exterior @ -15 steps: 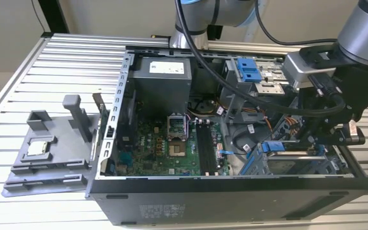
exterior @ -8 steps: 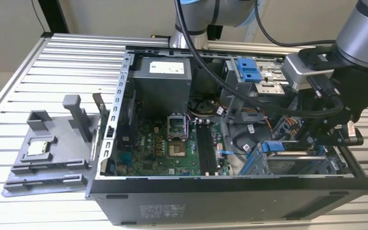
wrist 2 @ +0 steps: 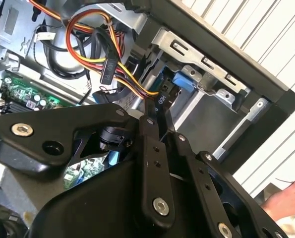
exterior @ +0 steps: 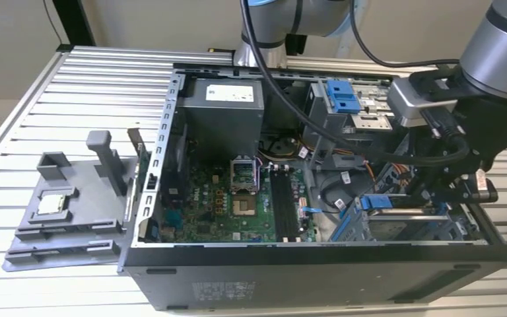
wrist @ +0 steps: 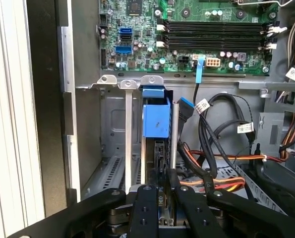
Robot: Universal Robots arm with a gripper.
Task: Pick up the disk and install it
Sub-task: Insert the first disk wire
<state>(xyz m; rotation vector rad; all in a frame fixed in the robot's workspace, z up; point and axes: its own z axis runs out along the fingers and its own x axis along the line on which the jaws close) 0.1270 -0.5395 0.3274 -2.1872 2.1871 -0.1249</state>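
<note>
The disk [wrist: 156,116] stands on edge in the metal drive cage [wrist: 115,148] at the case's front corner, its blue frame toward the motherboard. In the first wrist view my gripper [wrist: 160,191] has its two black fingers [wrist: 146,203] pressed on either side of the black cable connector at the disk's edge, shut on it. In the exterior view the disk's blue frame [exterior: 379,203] shows in the cage at that view's lower right, under my wrist. The second wrist view shows a blue corner of the disk [wrist 2: 183,82] past one finger [wrist 2: 159,111].
The open computer case [exterior: 324,264] lies on a slatted metal table [exterior: 60,99]. Orange, yellow and black cables [wrist: 221,163] run close beside the cage. A grey fixture [exterior: 68,211] holding a small chip sits at the exterior view's left. A person's hand [wrist 2: 286,198] is outside the case.
</note>
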